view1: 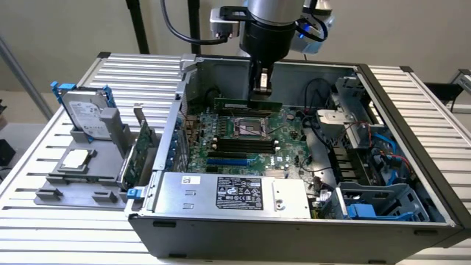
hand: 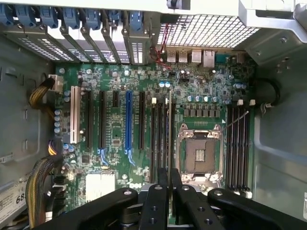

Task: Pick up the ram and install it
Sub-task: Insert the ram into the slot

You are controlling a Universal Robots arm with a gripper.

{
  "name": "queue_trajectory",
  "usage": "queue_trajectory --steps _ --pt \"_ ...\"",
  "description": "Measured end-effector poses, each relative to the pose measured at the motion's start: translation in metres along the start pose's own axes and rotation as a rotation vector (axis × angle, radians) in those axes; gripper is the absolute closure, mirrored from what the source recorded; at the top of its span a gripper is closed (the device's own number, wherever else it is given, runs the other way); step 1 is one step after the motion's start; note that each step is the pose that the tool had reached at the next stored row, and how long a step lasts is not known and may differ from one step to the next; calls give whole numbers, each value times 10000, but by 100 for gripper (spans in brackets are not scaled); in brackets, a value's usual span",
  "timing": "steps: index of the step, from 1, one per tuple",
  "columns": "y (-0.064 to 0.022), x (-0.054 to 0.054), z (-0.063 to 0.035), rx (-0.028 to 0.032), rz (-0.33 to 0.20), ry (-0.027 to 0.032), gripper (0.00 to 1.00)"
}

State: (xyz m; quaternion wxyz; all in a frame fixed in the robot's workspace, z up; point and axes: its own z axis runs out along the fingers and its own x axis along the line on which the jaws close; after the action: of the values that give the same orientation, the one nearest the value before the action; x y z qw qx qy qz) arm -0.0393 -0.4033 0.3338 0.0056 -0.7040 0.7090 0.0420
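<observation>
I am pinching the ram (view1: 248, 103) by its top edge, my gripper (view1: 260, 95) pressed close on it. I am holding it inside the computer case (view1: 184, 232), above the motherboard (view1: 290, 130) on the far side of the processor socket (view1: 249, 127). From my wrist it is showing edge-on along the black memory slots (hand: 160, 139) beside the socket. As I judge it, doing this well means holding the stick level and parallel to one slot.

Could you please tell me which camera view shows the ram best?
The exterior view: the ram shows its long green side, held by the gripper above the motherboard. The wrist view sees it edge-on, a thin strip between the fingers.
</observation>
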Motion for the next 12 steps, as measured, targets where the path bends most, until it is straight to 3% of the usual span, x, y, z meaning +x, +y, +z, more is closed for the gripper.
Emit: queue_trajectory --steps 7,12 --pt "-118 18 120 1 -1 0 87" --pt "-133 94 207 1 -1 -2 87"
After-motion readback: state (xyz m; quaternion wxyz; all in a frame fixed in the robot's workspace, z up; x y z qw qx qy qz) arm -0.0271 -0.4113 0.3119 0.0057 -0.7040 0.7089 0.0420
